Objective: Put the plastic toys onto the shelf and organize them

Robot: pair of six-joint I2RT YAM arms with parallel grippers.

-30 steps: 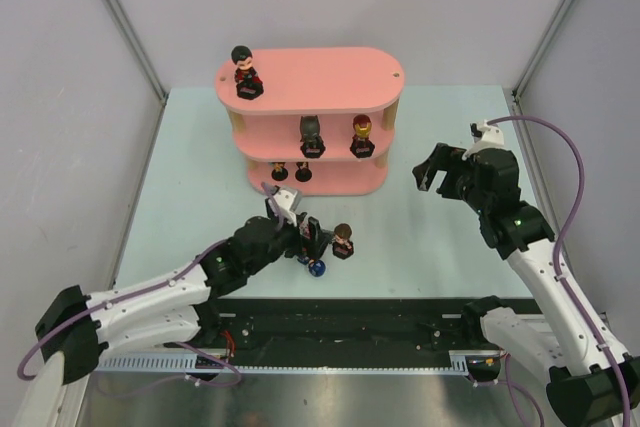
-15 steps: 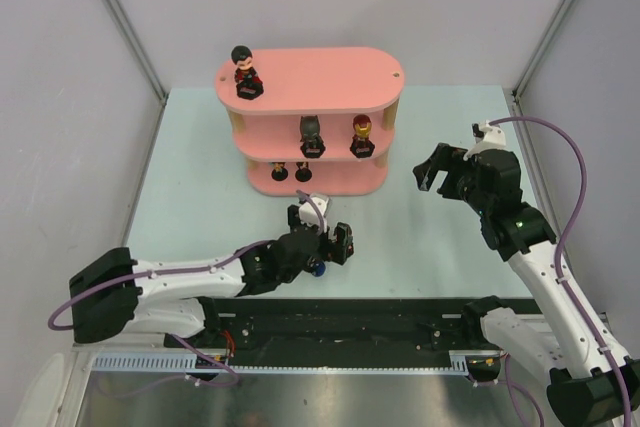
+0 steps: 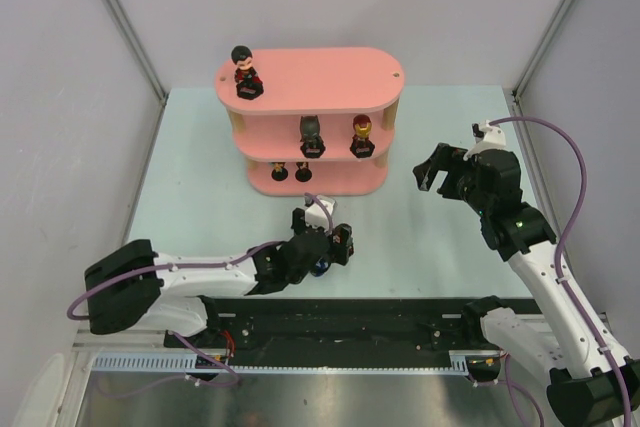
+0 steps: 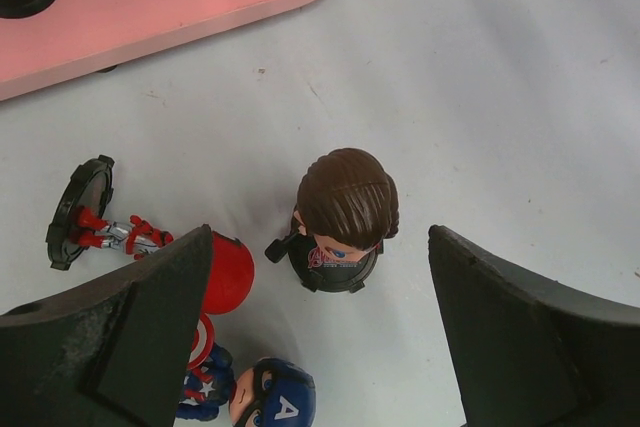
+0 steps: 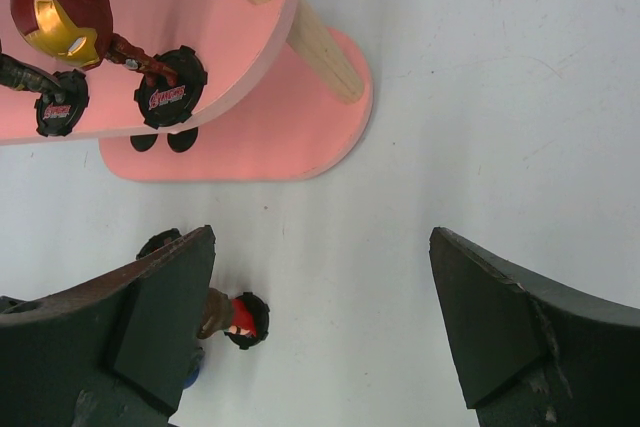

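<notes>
Plastic toys, loose lot: brown-haired figurine (image 4: 345, 222) stands upright on the table (image 4: 520, 97), centred between the spread fingers (image 4: 120, 327) of the left gripper (image 3: 323, 240) and touching neither; jaws wide, nothing held. Red-headed figurine (image 4: 230, 272) lies on its side at lower left of the wrist view, head partly behind the nearer finger. Blue-headed figurine (image 4: 270, 397) lies at the bottom edge.

Shelf (image 3: 320, 72), upper centre of the overhead view: dark-haired figurine (image 3: 243, 69) on the top tier, black-headed figurine (image 3: 311, 134) and red-gold figurine (image 3: 362, 134) on the middle tier.

Right gripper (image 3: 437, 171): right of the shelf, jaws wide, empty.
</notes>
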